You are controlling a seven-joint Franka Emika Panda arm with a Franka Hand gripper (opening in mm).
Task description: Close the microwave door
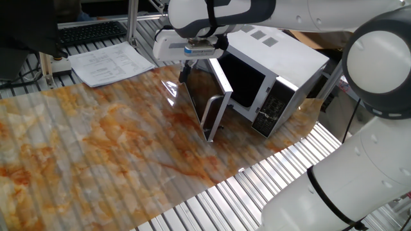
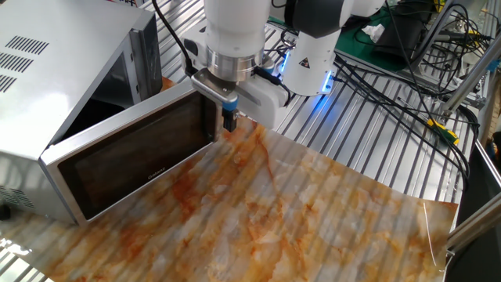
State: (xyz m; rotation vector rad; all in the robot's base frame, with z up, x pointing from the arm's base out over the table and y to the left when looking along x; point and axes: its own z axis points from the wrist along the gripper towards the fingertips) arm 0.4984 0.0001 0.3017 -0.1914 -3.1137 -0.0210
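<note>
The white microwave (image 1: 292, 54) stands at the back right of the table, and its box also shows in the other fixed view (image 2: 55, 47). The microwave door (image 1: 209, 102) hangs wide open, its dark glass facing the table (image 2: 133, 160). My gripper (image 1: 185, 72) points down at the door's free outer edge, next to the glass side (image 2: 228, 121). Its fingers look pressed together and hold nothing. I cannot tell whether they touch the door. The black button panel (image 1: 273, 108) is right of the open cavity.
An orange-marbled sheet (image 1: 96, 141) covers the table in front of the door. Papers (image 1: 109, 64) and a keyboard (image 1: 90, 31) lie at the far left. The arm's base (image 2: 313, 55) and cables (image 2: 407, 70) sit behind the gripper.
</note>
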